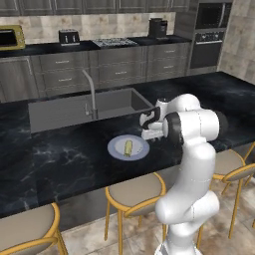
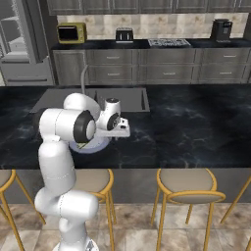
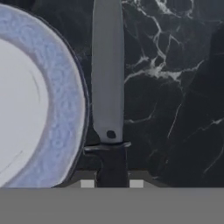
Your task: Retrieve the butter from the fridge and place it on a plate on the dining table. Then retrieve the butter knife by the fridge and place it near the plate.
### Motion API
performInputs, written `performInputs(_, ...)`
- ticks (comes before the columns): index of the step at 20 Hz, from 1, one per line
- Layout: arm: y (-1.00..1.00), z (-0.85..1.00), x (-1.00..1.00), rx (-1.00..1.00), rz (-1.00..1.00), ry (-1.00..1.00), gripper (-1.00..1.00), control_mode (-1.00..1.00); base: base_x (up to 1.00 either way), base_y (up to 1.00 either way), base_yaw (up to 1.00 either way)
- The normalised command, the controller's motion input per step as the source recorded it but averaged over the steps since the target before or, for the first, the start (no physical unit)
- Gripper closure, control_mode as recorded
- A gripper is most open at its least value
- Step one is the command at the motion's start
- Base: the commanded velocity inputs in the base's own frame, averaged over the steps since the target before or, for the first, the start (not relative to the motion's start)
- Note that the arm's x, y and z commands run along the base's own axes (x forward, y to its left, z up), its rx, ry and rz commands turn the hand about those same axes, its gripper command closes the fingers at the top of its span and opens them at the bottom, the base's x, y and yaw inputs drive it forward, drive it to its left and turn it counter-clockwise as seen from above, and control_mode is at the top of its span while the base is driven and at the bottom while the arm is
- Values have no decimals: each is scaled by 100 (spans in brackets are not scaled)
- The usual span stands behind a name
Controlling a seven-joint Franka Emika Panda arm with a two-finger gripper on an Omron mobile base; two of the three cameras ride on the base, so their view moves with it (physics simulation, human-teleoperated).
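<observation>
One pale yellow butter stick lies on the round white-blue plate, which sits on the black, white-veined marble desk in front of the built-in sink. Just beside the plate's rim, the hand is clamped on the dark handle of the butter knife, whose grey blade points along the marble, close to the plate edge. Yellow-framed stools with tan seats line the near side of the desk. Behind, grey cabinets carry a black counter with a yellow oven, toaster and cooktop; the fridge stands at the far left.
</observation>
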Motion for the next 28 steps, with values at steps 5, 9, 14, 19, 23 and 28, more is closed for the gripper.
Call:
performInputs(5,0,-29,24,0,5,0,-100,-100,0,0,0)
performInputs(9,0,8,4,0,1,0,-100,-100,0,0,0)
performInputs(14,5,66,-23,0,0,-4,-100,-100,0,0,0)
performInputs(19,2,100,-97,0,0,-19,-100,-100,0,0,0)
performInputs(23,24,98,-100,0,2,-16,-100,-100,0,0,0)
performInputs(28,56,87,-100,0,5,-3,-100,-100,0,0,0)
